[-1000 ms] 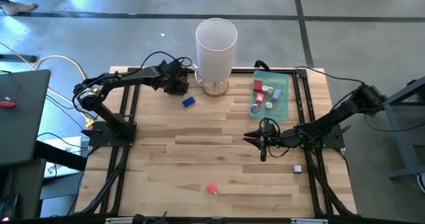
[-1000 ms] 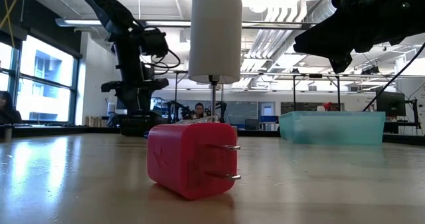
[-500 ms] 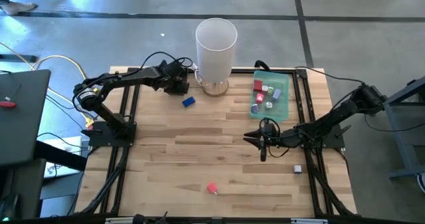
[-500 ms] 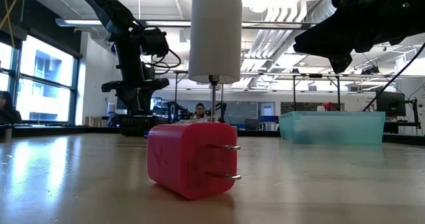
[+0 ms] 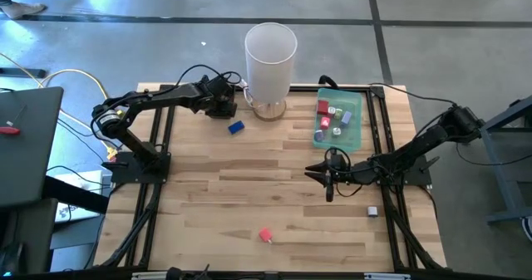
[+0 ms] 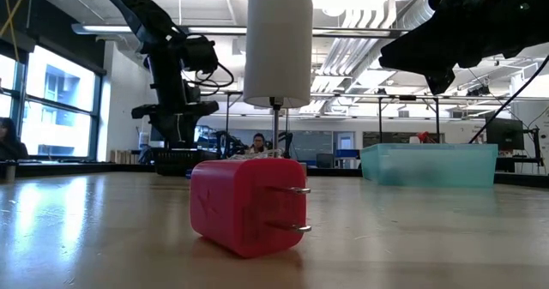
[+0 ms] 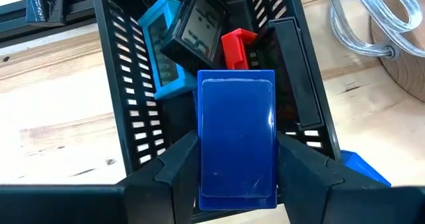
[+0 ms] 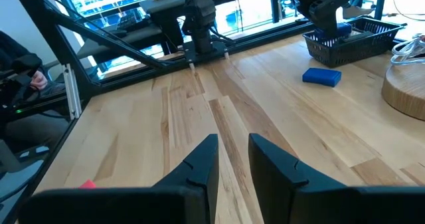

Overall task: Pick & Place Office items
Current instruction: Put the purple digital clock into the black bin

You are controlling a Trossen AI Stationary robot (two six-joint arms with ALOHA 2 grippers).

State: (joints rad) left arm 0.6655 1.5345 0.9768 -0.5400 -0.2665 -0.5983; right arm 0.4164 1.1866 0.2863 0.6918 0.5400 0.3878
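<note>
Overhead, the left gripper [image 5: 226, 105] sits in the upper centre-left of the frame beside the tall white cylinder [image 5: 270, 57], poised over a small black slotted basket [image 7: 126, 117]. In the left wrist view its fingers [image 7: 174, 172] grasp a flat blue rectangular block [image 7: 238, 141], held upright just above the basket's near edge. Already lying in the basket are a light-blue framed piece [image 7: 161, 48], a black framed piece [image 7: 202, 26], a red clip [image 7: 234, 46] and a long black bar [image 7: 292, 71]. A second blue block [image 5: 236, 128] lies on the wooden table [image 5: 249, 197] just below the left gripper in the overhead frame. The right gripper [image 5: 330, 177] hovers right of centre, below the translucent green tray [image 5: 354, 135], which contains several red, grey, purple and teal pieces [image 5: 331, 115]; its fingers [image 8: 199, 161] stand nearly clenched, a narrow gap between them, holding nothing. A red plug adapter [image 6: 244, 205] with two metal prongs lies alone at lower centre, filling the foreground of the low view and partly masking the cylinder's wooden base. A small grey piece [image 5: 372, 211] rests near the table's right edge. Clear coiled tubing [image 7: 372, 11] lies beside the basket, next to the cylinder's base.
</note>
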